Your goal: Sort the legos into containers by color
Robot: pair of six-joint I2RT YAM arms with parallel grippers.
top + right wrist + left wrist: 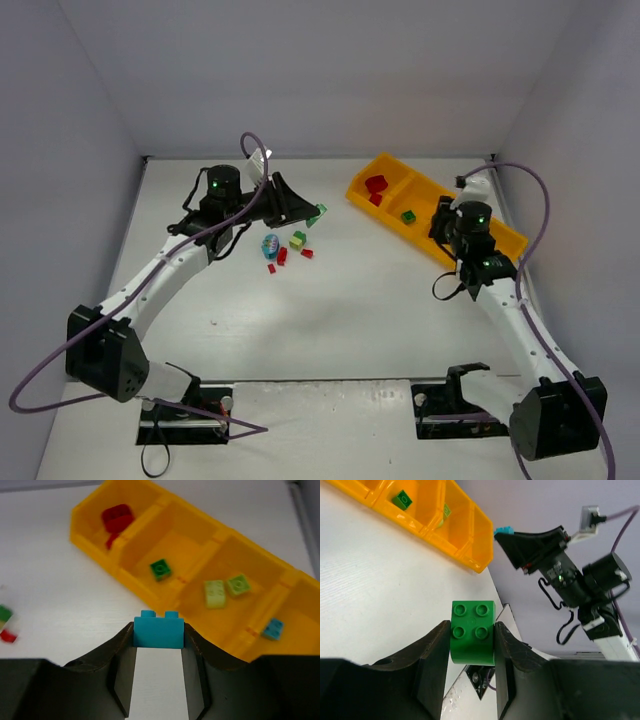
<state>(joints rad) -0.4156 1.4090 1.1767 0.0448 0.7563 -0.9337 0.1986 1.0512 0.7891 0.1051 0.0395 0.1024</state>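
- Sorting looks roughly half done from the top external view. The orange-yellow tray has red bricks in its end compartment and a sorted green brick in the next. A cluster of loose legos, red, yellow-green and teal, lies on the table, well apart from the tray. The left gripper is just beyond that cluster with the held green brick at its tip. The right gripper is at the tray's near wall, its fingers unreadable here.
- Left wrist view: both fingers pinch the held green brick by opposite sides, studs facing the camera, clear of the table. The tray lies well ahead.
- Right wrist view: the fingers pinch a teal-blue brick, studs up, just short of the tray's near wall. Beyond it the compartments read red, dark green, two pale yellow-green bricks, then one sorted teal brick in the last. By my judgement, the two carried bricks and the cluster remain.
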